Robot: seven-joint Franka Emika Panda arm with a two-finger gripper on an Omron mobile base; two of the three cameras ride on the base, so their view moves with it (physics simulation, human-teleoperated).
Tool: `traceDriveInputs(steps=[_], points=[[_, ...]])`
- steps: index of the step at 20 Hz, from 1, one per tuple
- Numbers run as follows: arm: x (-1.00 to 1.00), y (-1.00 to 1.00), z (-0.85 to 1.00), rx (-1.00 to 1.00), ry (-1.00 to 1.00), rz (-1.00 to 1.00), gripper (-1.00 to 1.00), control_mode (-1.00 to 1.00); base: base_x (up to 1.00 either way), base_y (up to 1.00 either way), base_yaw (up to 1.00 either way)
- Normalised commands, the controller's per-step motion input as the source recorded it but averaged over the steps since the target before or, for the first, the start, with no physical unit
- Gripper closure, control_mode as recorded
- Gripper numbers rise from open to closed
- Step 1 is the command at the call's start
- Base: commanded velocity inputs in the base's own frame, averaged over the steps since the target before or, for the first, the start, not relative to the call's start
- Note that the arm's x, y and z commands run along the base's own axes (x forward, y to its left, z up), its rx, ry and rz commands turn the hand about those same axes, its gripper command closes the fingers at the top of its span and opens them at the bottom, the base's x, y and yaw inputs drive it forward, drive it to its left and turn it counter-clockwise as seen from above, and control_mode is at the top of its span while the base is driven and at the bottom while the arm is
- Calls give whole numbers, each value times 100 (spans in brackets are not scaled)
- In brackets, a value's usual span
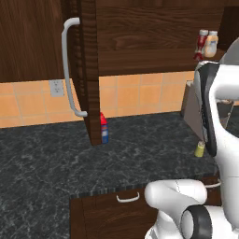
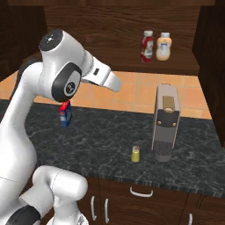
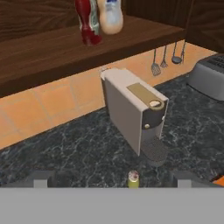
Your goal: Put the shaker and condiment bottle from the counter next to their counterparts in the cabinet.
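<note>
— Shaker (image 2: 136, 153) first: where do we see it?
— We see it upright on the dark marbled worktop (image 2: 101, 136), near the front edge, just beside the grey coffee machine (image 2: 165, 123). In the hand view it stands low and central (image 3: 133, 178), between the two fingertips.

— And the condiment bottle (image 2: 146, 46)?
— We find it on the cabinet (image 1: 140, 37) shelf, touching or nearly touching the pale beige bottle (image 2: 163, 46).

— The room?
— Orange tiles run behind the worktop, with a wall socket (image 1: 56, 87). The cabinet door (image 1: 88, 70) stands open, its long curved handle (image 1: 69, 70) facing us. A red-topped blue bottle (image 1: 104, 128) sits at the door's foot. Utensils (image 3: 164, 59) hang on the tiles beside a toaster (image 3: 209, 78).

— And the tool (image 3: 111, 179)?
— We see its fingertips (image 3: 40, 179) spread wide apart, gripping nothing, above the shaker.
</note>
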Motion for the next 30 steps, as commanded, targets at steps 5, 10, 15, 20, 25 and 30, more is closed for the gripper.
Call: traceDriveInputs(steps=[5, 10, 15, 20, 25, 30], points=[[-46, 36, -84, -20, -2, -18, -100, -100, 0, 0, 0], [-27, 18, -59, -7, 2, -8, -100, -100, 0, 0, 0], [-27, 1, -59, -2, 1, -9, -100, -100, 0, 0, 0], [-12, 0, -58, -2, -3, -6, -100, -100, 0, 0, 0], [0, 1, -87, -12, -26, -9, -100, -100, 0, 0, 0], [0, 0, -87, -12, -33, -8, -100, -100, 0, 0, 0]])
